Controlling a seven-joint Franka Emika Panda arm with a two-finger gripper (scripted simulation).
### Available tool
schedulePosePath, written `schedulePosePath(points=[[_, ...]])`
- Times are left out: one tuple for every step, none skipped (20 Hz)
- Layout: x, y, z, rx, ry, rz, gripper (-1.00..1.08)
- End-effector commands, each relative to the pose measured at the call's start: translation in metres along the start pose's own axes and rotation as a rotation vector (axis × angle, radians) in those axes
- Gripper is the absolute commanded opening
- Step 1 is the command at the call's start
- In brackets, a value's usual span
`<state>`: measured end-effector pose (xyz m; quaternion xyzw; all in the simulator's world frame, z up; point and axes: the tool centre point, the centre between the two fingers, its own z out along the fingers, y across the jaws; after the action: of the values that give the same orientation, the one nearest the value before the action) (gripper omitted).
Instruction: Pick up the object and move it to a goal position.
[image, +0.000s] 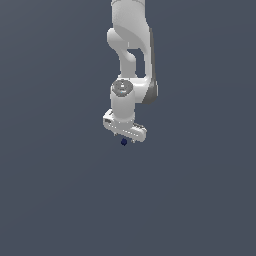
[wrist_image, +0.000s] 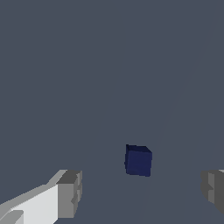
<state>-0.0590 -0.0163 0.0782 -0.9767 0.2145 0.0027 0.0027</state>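
The white gripper (image: 125, 137) hangs just above the navy cube (image: 124, 142), which rests on the grey tabletop (image: 55, 200), its fingers (wrist_image: 70, 194) spread wide either side of it. A clean grasp likely means centring, descending squarely, then closing on opposite faces.

The light is soft and even. The pictures are a bit blurry, with no glare or dark shadows.

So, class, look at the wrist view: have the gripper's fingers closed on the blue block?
No. The blue block sits in the gap between the spread fingers of the gripper, touching neither.
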Motion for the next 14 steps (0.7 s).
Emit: schedulePosePath(points=[[-0.004,0.004,0.007,-0.001,0.003,0.041,1.0],[-0.005,0.005,0.009,-0.002,0.004,0.053,1.0],[-0.006,0.006,0.01,-0.002,0.005,0.064,1.0],[-0.007,0.007,0.012,-0.003,0.005,0.073,1.0],[-0.008,0.008,0.013,-0.003,0.006,0.08,1.0],[-0.009,0.009,0.014,-0.003,0.006,0.085,1.0],[-0.009,0.009,0.014,-0.004,0.006,0.089,1.0],[-0.009,0.01,0.015,-0.004,0.007,0.092,1.0],[-0.009,0.01,0.015,-0.004,0.007,0.093,1.0],[-0.009,0.009,0.014,-0.004,0.006,0.088,1.0],[-0.009,0.009,0.015,-0.004,0.006,0.088,1.0],[-0.009,0.009,0.016,-0.004,0.006,0.088,1.0],[-0.009,0.009,0.017,-0.004,0.006,0.088,1.0],[-0.009,0.009,0.019,-0.004,0.006,0.088,1.0]])
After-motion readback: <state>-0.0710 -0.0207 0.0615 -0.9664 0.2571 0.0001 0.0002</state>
